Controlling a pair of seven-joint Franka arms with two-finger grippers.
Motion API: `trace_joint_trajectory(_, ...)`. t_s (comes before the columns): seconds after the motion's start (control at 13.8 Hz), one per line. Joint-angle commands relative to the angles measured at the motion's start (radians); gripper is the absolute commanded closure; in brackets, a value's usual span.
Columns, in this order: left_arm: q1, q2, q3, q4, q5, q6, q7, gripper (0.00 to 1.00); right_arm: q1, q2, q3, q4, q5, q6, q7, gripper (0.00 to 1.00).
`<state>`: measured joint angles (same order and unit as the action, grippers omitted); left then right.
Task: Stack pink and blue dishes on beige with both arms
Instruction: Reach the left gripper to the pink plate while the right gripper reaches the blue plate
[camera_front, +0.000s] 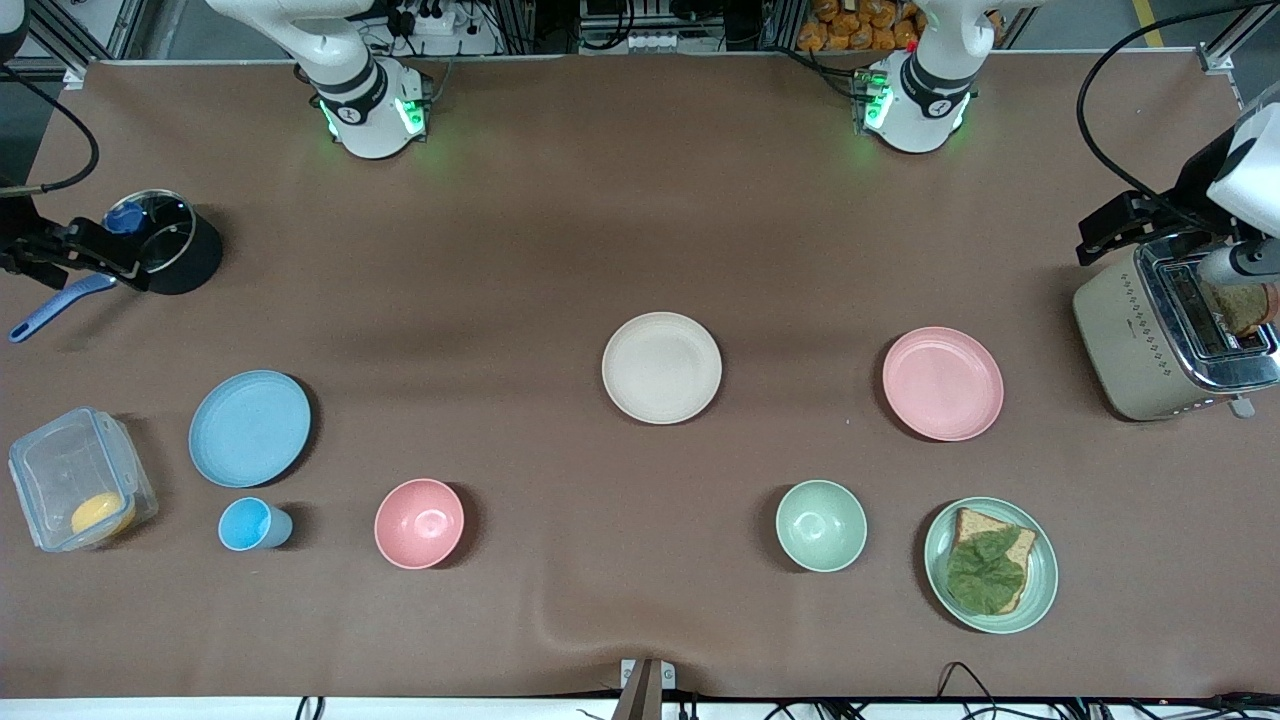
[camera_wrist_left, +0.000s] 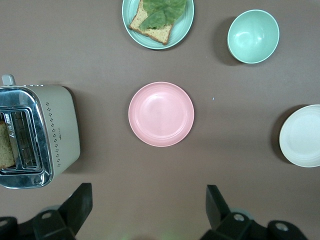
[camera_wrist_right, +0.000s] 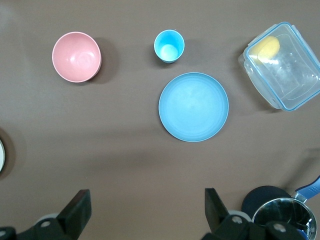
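The cream-beige plate (camera_front: 661, 367) lies mid-table. The pale pink plate (camera_front: 942, 383) lies flat toward the left arm's end, the light blue plate (camera_front: 250, 427) toward the right arm's end. All three are apart and bare. My left gripper (camera_wrist_left: 148, 197) hangs high and open over bare table between the pink plate (camera_wrist_left: 161, 114) and its base. My right gripper (camera_wrist_right: 147, 197) hangs high and open over bare table between the blue plate (camera_wrist_right: 193, 106) and its base. Nothing is between either pair of fingers.
A toaster (camera_front: 1160, 330) with bread stands beside the pink plate. Near the front edge are a mint plate (camera_front: 1040, 585) with a sandwich, a mint bowl (camera_front: 821, 525), a deep pink bowl (camera_front: 419, 523), a blue cup (camera_front: 250, 524) and a clear container (camera_front: 80, 480). A black pot (camera_front: 165, 245) stands near the blue plate.
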<state>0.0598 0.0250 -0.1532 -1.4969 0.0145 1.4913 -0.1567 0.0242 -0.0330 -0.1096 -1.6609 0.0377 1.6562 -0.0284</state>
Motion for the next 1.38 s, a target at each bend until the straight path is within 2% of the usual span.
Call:
trace_joint_trajectory(0.0, 0.017, 0.001, 0.007, 0.017, -0.019, -0.02, 0.028, 0.0, 0.007, -0.002, -0.001, 0.001, -0.013, -0.003, 0.001, 0.0)
trace_joint_trajectory(0.36, 0.048, 0.061, 0.009, 0.015, -0.005, -0.016, 0.026, 0.0, 0.008, 0.004, -0.001, -0.002, -0.019, 0.007, 0.001, 0.0)
trace_joint_trajectory(0.51, 0.076, 0.119, 0.009, -0.017, -0.005, 0.004, 0.026, 0.0, 0.005, 0.021, -0.001, -0.038, -0.067, 0.014, 0.001, 0.0)
trace_joint_trajectory(0.65, 0.094, 0.141, 0.011, -0.122, -0.005, 0.142, 0.026, 0.0, -0.009, 0.065, -0.004, -0.089, -0.076, 0.069, 0.001, 0.0)
trace_joint_trajectory(0.95, 0.117, 0.142, 0.009, -0.389, 0.05, 0.482, 0.023, 0.0, -0.081, 0.254, -0.005, -0.077, -0.062, 0.135, -0.001, 0.0)
trace_joint_trajectory(1.31, 0.133, 0.15, 0.006, -0.615, 0.048, 0.762, 0.013, 0.0, -0.156, 0.407, -0.001, -0.086, -0.047, 0.26, -0.047, 0.0)
